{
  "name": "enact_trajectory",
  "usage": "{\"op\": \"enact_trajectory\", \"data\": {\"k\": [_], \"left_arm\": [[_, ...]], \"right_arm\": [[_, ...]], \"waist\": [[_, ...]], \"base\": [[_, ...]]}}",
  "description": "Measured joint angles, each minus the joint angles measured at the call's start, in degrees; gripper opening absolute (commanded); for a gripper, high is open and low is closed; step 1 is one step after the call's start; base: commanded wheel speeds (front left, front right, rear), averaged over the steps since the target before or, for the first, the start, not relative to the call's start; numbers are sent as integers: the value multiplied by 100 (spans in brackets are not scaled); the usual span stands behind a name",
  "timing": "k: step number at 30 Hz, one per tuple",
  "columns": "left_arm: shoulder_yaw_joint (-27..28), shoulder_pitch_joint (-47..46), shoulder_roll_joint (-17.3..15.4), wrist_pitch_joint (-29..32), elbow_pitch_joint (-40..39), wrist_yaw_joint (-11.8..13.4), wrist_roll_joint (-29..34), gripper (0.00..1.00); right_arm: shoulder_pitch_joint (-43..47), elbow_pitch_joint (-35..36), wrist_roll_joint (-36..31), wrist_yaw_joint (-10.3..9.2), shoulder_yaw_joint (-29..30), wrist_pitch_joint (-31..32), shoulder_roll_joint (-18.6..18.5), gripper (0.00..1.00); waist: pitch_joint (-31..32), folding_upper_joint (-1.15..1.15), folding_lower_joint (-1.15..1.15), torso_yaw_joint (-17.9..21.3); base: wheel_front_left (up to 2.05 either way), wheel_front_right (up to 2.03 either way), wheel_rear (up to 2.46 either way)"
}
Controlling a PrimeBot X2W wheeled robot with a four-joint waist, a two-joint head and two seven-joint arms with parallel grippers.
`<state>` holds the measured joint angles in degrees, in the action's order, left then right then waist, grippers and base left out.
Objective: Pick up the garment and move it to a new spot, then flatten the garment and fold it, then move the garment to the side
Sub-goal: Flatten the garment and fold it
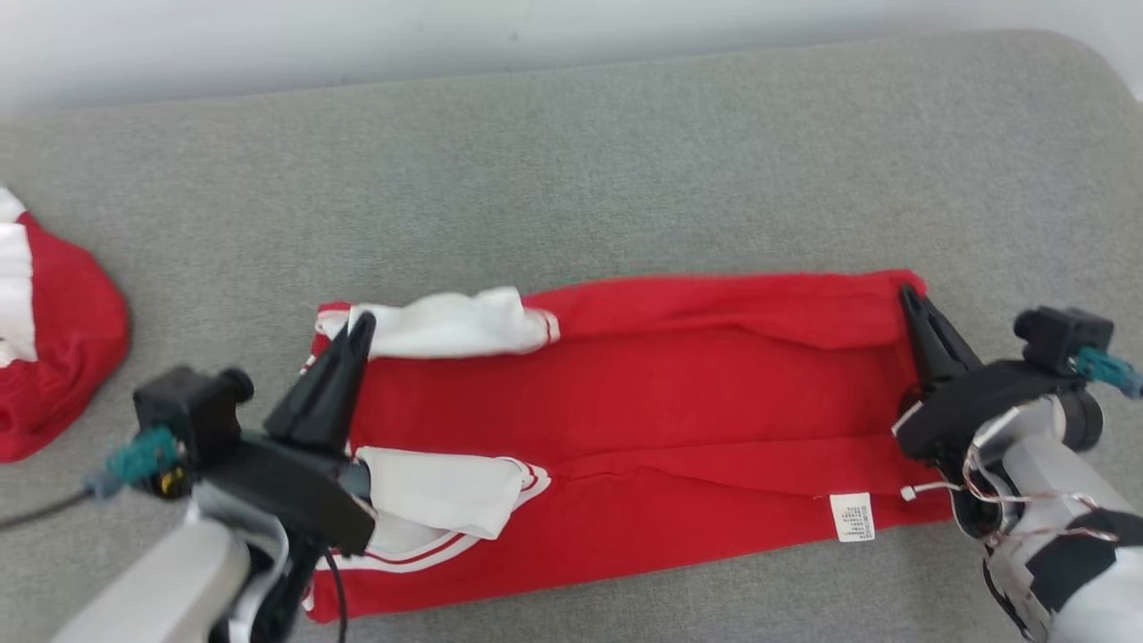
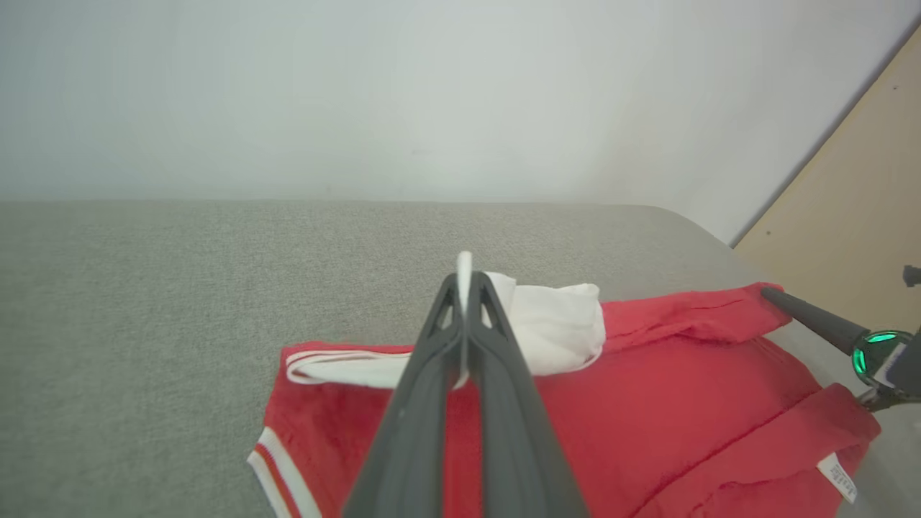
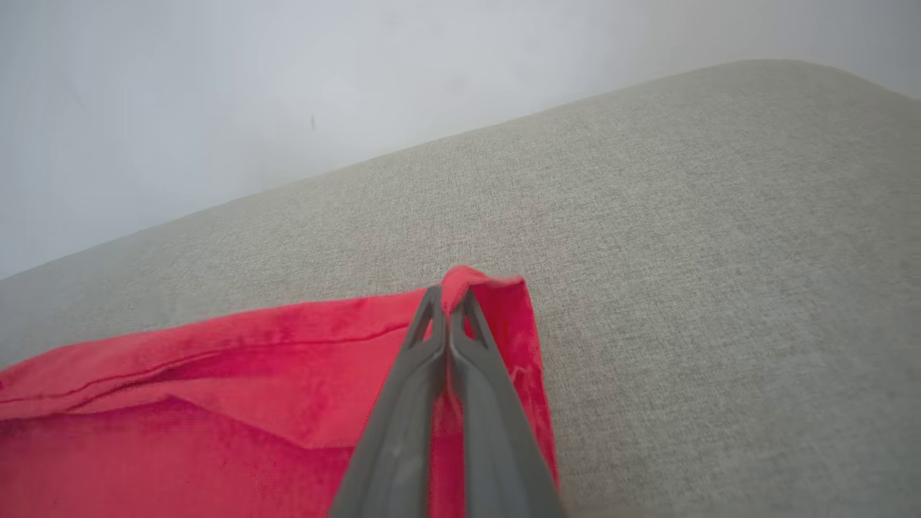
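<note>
Fold step underway: left gripper (image 1: 362, 323) is clamping the garment (image 1: 670, 384) at its white trim, right gripper (image 1: 907, 293) is clamping the red far corner; next probably calls for laying that edge down and letting go.

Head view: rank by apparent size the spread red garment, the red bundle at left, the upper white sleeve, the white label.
1. spread red garment
2. red bundle, partly cut off by the frame
3. upper white sleeve
4. white label

You have bright, even, soft light with only faint shadows; the garment (image 1: 679, 393) looks slightly blurred in your head view.
</note>
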<state>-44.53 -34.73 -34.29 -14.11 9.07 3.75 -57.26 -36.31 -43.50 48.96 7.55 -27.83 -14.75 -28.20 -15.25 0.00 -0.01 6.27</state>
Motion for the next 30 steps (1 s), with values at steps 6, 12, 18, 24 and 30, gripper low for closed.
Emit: {"op": "enact_trajectory", "data": {"k": [6, 12, 18, 24, 30], "left_arm": [[288, 956, 169, -76, -754, 426, 94, 0], [750, 1723, 498, -78, -922, 531, 236, 0], [947, 2347, 824, -92, -772, 394, 535, 0], [1140, 2521, 1048, -92, -386, 308, 909, 100], [1820, 2636, 1347, -92, -410, 179, 1488, 100]], "right_arm": [[737, 519, 114, 0, 678, -24, -75, 0], [1450, 996, 47, 0, 1210, -23, -55, 0], [1940, 1248, -62, 0, 1482, -13, 16, 0], [2101, 1282, -265, 0, 1626, 215, 113, 87], [2171, 1415, -327, 0, 1878, 270, 147, 100]], "waist": [[149, 0, 0, -157], [229, 0, 0, -213], [318, 0, 0, -211], [403, 0, 0, -244], [478, 0, 1, -299]], "base": [[0, 0, 0], [0, 0, 0], [0, 0, 0], [0, 0, 0], [0, 0, 0]]}}
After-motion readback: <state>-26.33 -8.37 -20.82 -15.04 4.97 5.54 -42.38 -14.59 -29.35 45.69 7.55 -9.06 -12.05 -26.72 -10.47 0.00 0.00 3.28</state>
